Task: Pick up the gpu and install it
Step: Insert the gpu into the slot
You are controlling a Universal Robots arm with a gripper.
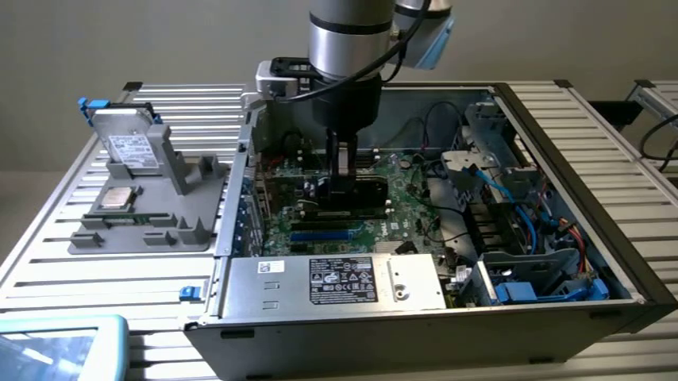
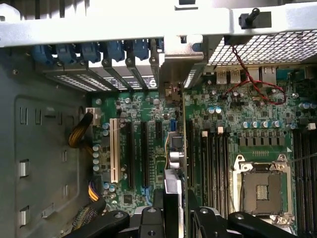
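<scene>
My gripper (image 1: 341,184) reaches down into the open computer case (image 1: 625,262), low over the motherboard (image 1: 408,198). It is shut on the gpu (image 1: 360,197), which stands on edge with its black face showing in the exterior view. In the wrist view the gpu (image 2: 172,163) appears as a thin edge running away from the gripper (image 2: 174,203), between the black fingers (image 2: 157,201). Its silver end bracket (image 2: 179,62) lies against the row of rear slot covers. The card sits in line with the expansion slots (image 2: 143,148), beside the memory slots (image 2: 208,158); whether it is seated I cannot tell.
A grey holder (image 1: 148,222) on the exterior view's left carries a silver hard drive (image 1: 132,147) and a processor chip (image 1: 117,198). Inside the case are the power supply (image 1: 339,282), blue cables and a drive cage (image 1: 529,270), and the open processor socket (image 2: 262,188).
</scene>
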